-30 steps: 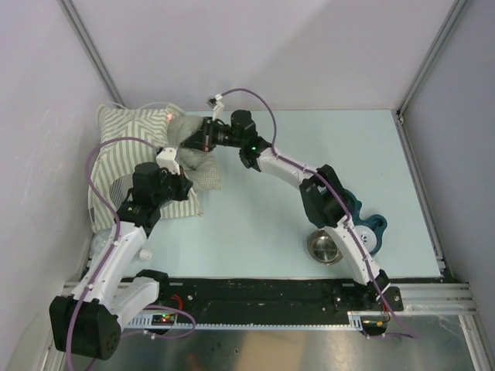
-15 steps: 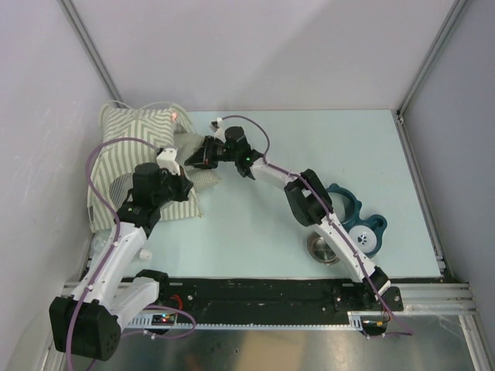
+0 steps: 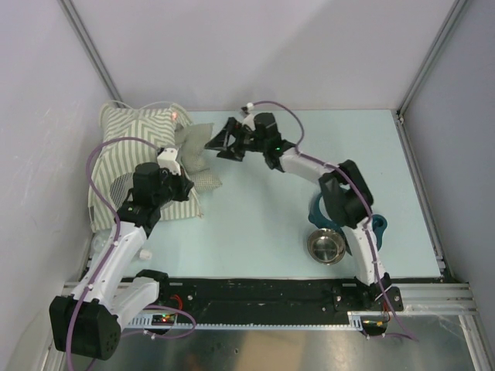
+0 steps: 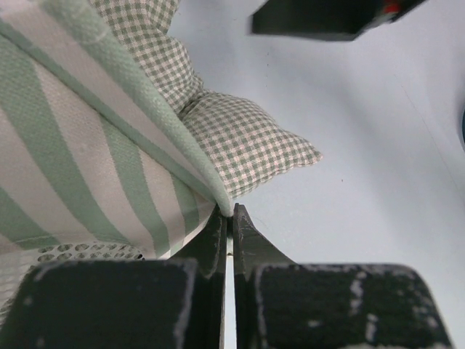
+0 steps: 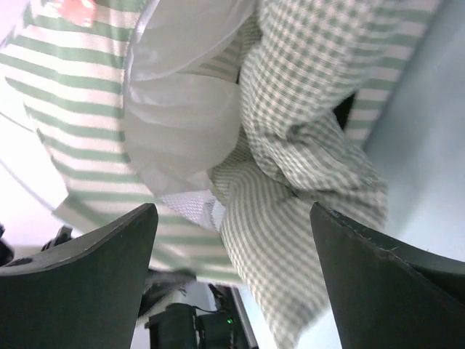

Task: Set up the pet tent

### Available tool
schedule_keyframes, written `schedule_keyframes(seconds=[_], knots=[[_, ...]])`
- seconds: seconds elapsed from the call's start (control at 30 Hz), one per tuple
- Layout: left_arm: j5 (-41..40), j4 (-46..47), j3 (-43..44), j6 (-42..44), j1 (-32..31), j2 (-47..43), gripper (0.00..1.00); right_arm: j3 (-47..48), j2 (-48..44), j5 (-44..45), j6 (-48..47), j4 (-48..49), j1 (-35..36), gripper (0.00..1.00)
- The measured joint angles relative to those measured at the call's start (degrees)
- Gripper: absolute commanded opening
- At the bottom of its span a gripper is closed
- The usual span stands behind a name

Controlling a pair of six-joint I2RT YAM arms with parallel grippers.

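The left pincer [image 4: 229,218] is staying... no, is sitting pressed together, the striped edge of the pet tent [image 4: 87,145] touching its tips. The right pincer [image 5: 232,211] is gaping wide, with the checked cushion [image 5: 290,145] just ahead of it.

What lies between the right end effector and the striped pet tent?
The crumpled green-checked cushion, against the pet tent and before the open right end effector; seen in the top view.

The left arm [image 3: 116,247] angles forward, its gripper [image 4: 231,218] pinched tight on the tent [image 4: 94,145] hem. The right arm [image 3: 309,164] stretches far left, its gripper [image 5: 232,211] spread wide.
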Motion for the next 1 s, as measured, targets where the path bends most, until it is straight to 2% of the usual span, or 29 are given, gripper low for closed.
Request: schedule_keyframes(seconds=[0.17,0.27,0.67,1.0], knots=[[0.0,-1.62,1.99,1.51,-0.24,1.6,0.0,-13.22,-12.35,3.67,-4.07,-0.31,-4.66,0.99],[0.22,-3.19,4.31,3.17,-0.83,3.13,0.0,-17.27,-17.33,6.75,-7.23,-2.49,-6.32,0.99],[1.31,-5.66,8.28,12.9,-7.78,4.35,0.0,-25.05,-24.63,11.19,-15.41,-11.56,-5.57,0.99],[7.17,-6.03,6.03,21.14,-12.68,-1.16,0.0,-30.49,-31.95,14.05,-17.18,-15.63,-8.41,1.0]])
